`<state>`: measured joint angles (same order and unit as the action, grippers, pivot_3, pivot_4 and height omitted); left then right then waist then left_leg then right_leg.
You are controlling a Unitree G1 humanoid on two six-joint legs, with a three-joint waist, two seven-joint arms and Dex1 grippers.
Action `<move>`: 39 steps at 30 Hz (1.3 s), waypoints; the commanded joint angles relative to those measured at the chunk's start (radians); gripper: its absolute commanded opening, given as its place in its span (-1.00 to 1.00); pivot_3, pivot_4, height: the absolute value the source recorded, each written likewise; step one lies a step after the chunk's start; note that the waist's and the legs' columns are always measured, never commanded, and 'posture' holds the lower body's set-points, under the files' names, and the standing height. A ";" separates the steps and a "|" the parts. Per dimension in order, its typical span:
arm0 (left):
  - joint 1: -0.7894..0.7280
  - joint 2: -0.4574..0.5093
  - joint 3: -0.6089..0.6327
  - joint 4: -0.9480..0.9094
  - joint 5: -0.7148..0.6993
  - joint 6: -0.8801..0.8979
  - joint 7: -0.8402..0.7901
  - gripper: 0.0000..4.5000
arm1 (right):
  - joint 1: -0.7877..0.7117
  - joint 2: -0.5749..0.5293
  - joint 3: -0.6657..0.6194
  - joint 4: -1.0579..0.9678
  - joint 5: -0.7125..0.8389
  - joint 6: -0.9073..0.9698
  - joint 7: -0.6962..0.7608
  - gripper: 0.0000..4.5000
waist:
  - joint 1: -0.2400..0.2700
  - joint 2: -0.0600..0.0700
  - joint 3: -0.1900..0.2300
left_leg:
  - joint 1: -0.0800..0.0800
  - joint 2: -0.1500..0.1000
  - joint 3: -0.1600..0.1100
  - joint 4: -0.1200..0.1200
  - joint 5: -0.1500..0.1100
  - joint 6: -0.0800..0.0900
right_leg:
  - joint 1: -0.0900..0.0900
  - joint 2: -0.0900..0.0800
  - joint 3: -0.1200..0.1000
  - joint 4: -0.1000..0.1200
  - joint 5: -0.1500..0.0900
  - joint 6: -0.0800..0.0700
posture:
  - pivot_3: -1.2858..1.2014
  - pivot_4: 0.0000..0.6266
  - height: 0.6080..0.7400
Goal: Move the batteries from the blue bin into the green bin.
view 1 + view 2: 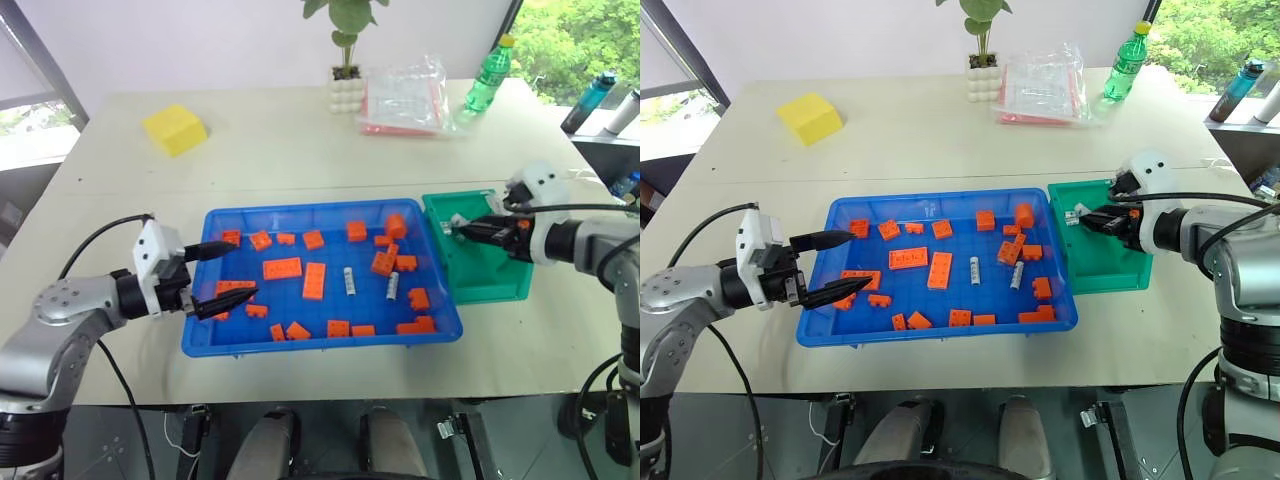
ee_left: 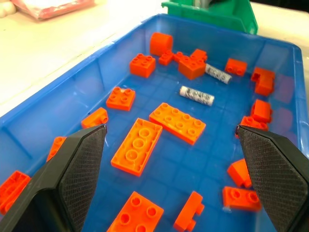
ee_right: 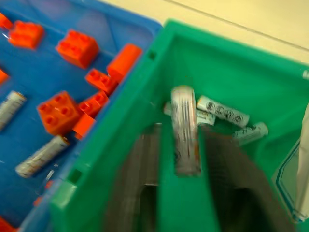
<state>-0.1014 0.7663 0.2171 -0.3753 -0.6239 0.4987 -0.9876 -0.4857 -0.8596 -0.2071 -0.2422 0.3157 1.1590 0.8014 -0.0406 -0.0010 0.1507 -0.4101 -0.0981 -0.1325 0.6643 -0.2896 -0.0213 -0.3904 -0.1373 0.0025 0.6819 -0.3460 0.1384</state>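
**Battery between R fingers over green bin; two left in blue bin**

We see the right gripper [image 1: 462, 228] at the far-left part of the green bin [image 1: 490, 282], pointing in from the right. In the right wrist view one battery [image 3: 184, 129] sits lengthwise between its two blurred fingers [image 3: 145, 179], above the bin's inside. The fingers stand partly apart w/ the battery in the gap; we can't tell whether they're pinching it or have let go. Just beyond it, more batteries [image 3: 223, 111] lie on the bin floor, close together.

The blue bin [image 1: 225, 340] sits mid-table, touching or just beside the green bin's left wall. Two batteries remain in it, right of centre: one [image 1: 350, 281] and, just to its right, another [image 1: 393, 286], both well apart from either gripper. Orange bricks [image 1: 314, 280] are scattered around them.

The left gripper [image 1: 235, 270] hangs over the bin's left end, fingers spread wide, nothing between them; the wrist view shows bricks on the tray floor betw. the pads [image 2: 79, 169], w/ the two batteries far ahead.
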 commanded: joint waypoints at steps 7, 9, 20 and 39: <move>0.021 -0.006 0.026 -0.068 -0.022 -0.008 0.029 1.00 | -0.114 -0.008 0.036 -0.078 0.121 -0.067 0.043 0.64 | -0.005 0.000 0.000 | 0.000 0.002 0.001 0.000 0.000 0.000 | 0.000 0.002 0.000 -0.001 0.000 0.000 | 0.03 -0.52 0.79; 0.027 -0.010 0.019 -0.072 -0.016 -0.013 0.037 1.00 | -0.135 0.024 0.114 -0.109 0.150 -0.073 0.066 0.64 | -0.004 0.000 0.000 | 0.000 0.002 0.001 -0.001 0.000 0.000 | -0.001 0.002 0.000 -0.002 0.000 0.000 | 0.03 -0.52 0.79; 0.079 -0.005 0.062 -0.119 -0.022 -0.013 0.068 1.00 | -0.138 0.269 0.327 -0.176 0.167 0.090 -0.114 0.64 | 0.004 -0.001 0.000 | 0.000 0.001 -0.002 0.000 0.000 0.000 | 0.000 0.001 0.000 -0.002 0.000 0.000 | 0.03 -0.52 0.79; 0.080 0.003 0.062 -0.164 -0.047 0.006 0.111 1.00 | -0.022 0.327 0.495 -0.070 0.071 -0.010 -0.238 0.41 | -0.001 -0.001 -0.001 | 0.000 0.000 -0.002 0.000 0.000 0.000 | 0.001 0.002 0.000 -0.001 0.000 0.000 | 0.03 -0.52 0.79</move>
<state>-0.0088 0.7600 0.2606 -0.5150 -0.6595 0.5129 -0.8771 -0.5190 -0.5279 0.2601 -0.3360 0.4082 1.1659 0.5684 -0.0421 -0.0024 0.1500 -0.4095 -0.0977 -0.1350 0.6645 -0.2896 -0.0214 -0.3898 -0.1357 0.0027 0.6804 -0.3460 0.1384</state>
